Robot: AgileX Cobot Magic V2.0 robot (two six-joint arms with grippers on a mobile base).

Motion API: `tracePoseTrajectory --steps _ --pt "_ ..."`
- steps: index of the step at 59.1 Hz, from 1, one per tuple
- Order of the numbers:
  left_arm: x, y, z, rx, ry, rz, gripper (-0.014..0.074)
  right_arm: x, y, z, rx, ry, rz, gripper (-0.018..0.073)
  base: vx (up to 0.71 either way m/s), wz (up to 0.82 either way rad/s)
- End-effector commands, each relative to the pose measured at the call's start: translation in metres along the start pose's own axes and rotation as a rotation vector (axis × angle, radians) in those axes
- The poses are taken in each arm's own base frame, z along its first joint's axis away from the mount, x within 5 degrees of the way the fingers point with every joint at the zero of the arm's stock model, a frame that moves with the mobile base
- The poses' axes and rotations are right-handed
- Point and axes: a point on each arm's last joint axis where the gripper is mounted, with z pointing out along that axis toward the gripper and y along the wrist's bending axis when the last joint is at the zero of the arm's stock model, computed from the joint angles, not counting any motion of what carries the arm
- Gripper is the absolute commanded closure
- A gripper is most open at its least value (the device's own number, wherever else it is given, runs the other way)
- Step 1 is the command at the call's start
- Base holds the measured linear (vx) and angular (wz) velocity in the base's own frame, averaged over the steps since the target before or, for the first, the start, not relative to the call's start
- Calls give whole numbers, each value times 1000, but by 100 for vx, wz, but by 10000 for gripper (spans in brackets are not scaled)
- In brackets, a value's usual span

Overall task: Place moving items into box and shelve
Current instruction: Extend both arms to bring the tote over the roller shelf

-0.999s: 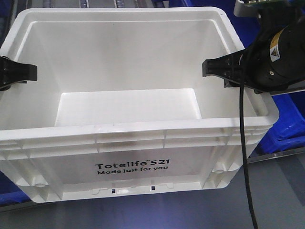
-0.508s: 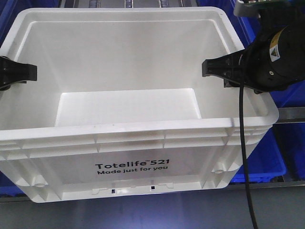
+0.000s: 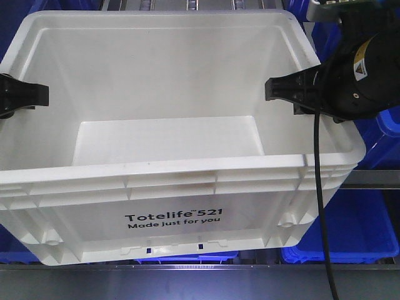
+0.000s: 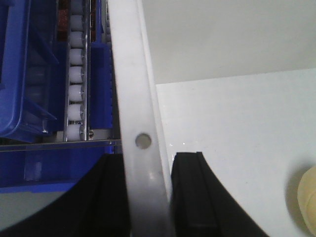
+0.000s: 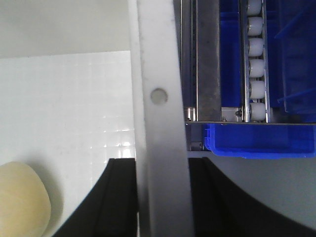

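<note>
2 pincers [image 3: 22,95] [image 3: 289,89] clamp box [image 3: 175,187] side rims.

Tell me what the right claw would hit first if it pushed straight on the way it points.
Nothing new: the right claw already straddles the box's side wall, so that rim fills its line. Depth beyond is unclear.

bright even light; glare whitens the box [image 3: 175,62] walls, and wrist views are softly blurred.

Blue plastic bins [image 3: 340,228] sit on metal shelving fitted with tracks of white rollers [image 4: 76,79] — a grey metal rail [image 3: 375,178] crosses at the right, under even indoor light.
</note>
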Motion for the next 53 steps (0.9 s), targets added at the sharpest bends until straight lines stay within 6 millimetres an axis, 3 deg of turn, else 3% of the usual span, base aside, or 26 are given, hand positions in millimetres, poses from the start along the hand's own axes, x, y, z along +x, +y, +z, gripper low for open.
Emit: tracePoseTrajectory --steps 1,53 --pt "-20 2 -22 29 -208 40 428 -16 -12 -21 40 -162 -24 449 10 5" --pt "-20 2 -22 29 -208 40 428 -16 -12 -21 40 -162 -24 449 9 -1"
